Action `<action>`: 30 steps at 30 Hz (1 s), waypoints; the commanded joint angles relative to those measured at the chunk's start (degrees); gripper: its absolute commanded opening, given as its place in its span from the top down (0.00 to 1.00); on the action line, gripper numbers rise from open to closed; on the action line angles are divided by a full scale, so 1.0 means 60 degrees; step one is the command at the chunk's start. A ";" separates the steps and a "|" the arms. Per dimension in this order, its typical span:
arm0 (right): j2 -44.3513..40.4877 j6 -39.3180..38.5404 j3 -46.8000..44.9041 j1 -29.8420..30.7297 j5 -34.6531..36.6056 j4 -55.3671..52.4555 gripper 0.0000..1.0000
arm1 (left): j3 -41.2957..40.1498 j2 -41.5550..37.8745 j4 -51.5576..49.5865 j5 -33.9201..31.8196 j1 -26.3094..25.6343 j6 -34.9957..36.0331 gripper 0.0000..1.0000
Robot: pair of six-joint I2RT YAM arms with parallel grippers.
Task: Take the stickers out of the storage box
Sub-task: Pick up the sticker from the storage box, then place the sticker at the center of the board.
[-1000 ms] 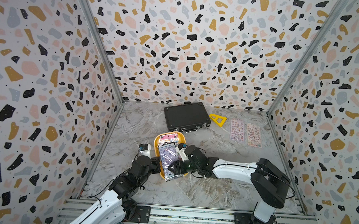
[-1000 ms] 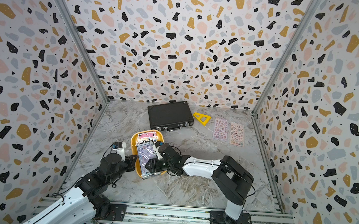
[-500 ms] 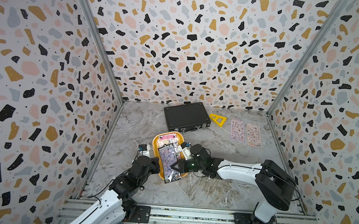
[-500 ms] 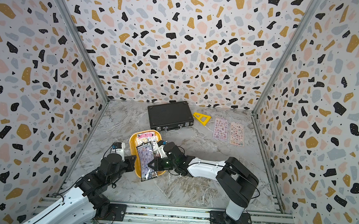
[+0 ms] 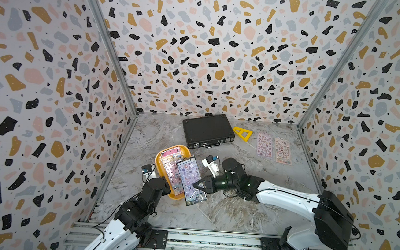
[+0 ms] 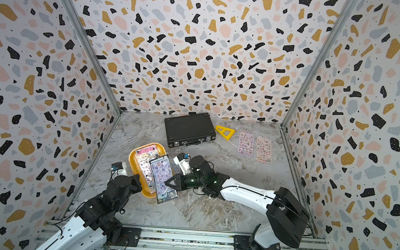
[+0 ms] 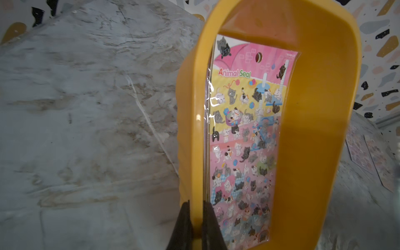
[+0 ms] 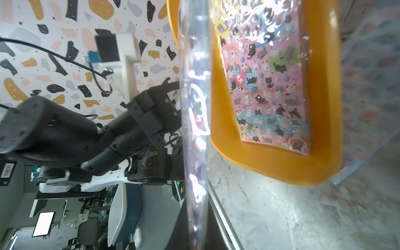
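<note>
The right gripper (image 5: 196,185), spread a moment ago, has now pressed together on the purple sticker sheet (image 5: 187,173) and holds it up above the rim of the storage box (image 5: 161,155) (the left gripper (image 7: 195,211) pinches that rim), so I judge pulling it out is under way; other stickers (image 7: 244,140) wait inside.

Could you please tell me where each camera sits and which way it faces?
Top views: high over the front rail, looking down onto the table at both arms, left claw and right claw meeting at the tray.
Left wrist: on the left arm, facing along its claw, shut on the tray's rim, toward the cat stickers.
Right wrist: on the right arm, facing across the purple sheet it grips, edge-on; the left arm shows behind.
Shared: both wrist views show tray and cat stickers.
</note>
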 commanded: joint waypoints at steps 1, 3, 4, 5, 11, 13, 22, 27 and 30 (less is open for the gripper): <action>-0.1295 -0.0364 -0.0242 -0.0599 0.1226 -0.1521 1.00 | 0.0537 -0.0641 -0.0435 -0.1177 -0.0017 -0.0504 1.00; -0.1618 -0.0228 -0.0264 -0.1231 0.1901 -0.2904 1.00 | 0.0458 -0.1157 -0.0661 -0.1369 -0.0004 -0.0651 1.00; -0.1635 -0.0182 -0.0297 -0.1651 0.1995 -0.3409 1.00 | 0.0423 -0.1477 -0.0743 -0.1444 -0.0004 -0.0682 1.00; -0.1583 -0.0084 -0.0400 -0.1985 0.1876 -0.3609 1.00 | 0.0370 -0.1734 -0.0796 -0.1481 -0.0011 -0.0700 1.00; 0.0006 0.0761 -0.1058 -0.3084 0.0224 -0.2397 1.00 | 0.0199 -0.2793 -0.1109 -0.1661 -0.0006 -0.0749 1.00; 0.0916 0.1027 -0.0969 -0.3087 -0.0262 -0.1594 1.00 | 0.0215 -0.2784 -0.1122 -0.1618 -0.0003 -0.0755 1.00; 0.3687 0.1071 0.0260 -0.3094 -0.0667 -0.0816 1.00 | 0.0213 -0.2504 -0.0937 -0.1402 -0.0012 -0.0632 1.00; 0.4169 0.1266 0.0315 -0.3097 -0.0451 -0.0642 0.94 | 0.0228 -0.2489 -0.0867 -0.1311 -0.0011 -0.0602 1.00; 0.4257 0.1728 0.0038 -0.3094 -0.0365 -0.0045 0.91 | 0.0213 -0.2484 -0.0825 -0.1222 -0.0015 -0.0602 1.00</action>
